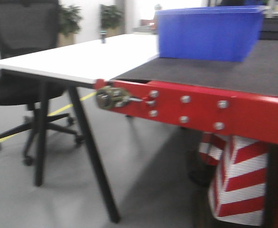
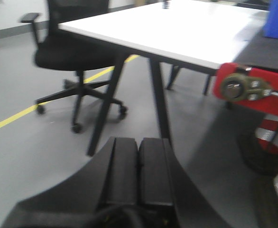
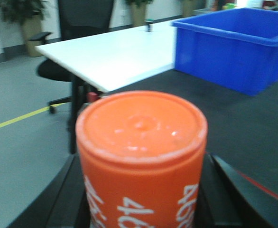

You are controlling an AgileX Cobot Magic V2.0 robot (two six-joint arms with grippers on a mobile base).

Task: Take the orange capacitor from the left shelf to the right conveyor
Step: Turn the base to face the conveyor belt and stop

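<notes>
The transport step was in hand. The right end effector [image 3: 143, 211] was clamped on the orange capacitor [image 3: 141, 152], its dark fingers [image 3: 58, 199] showing on either side of the can, which stood upright with its lid towards the camera. The left shelf was not in view in any camera. The dark belt of the right conveyor [image 3: 243, 123] lay just beyond and to the right of the can. Whether the can already hung over the belt could not be told.

The left end effector [image 2: 139, 166] was empty, its pads pressed together, and it pointed at the grey floor near the legs of the white surface [image 2: 177, 33].

The next move probably called for carrying the can fully over the belt, clear of the red front edge [image 1: 200, 107] and short of the blue bin [image 1: 208, 33] at the far side. The right arm would then lower it until its base met the belt before letting go, so the can would not tip.

White digits ran vertically down the can's side, cropped by the frame. A 4 and a 6 were legible. Other digits could be read too.
</notes>
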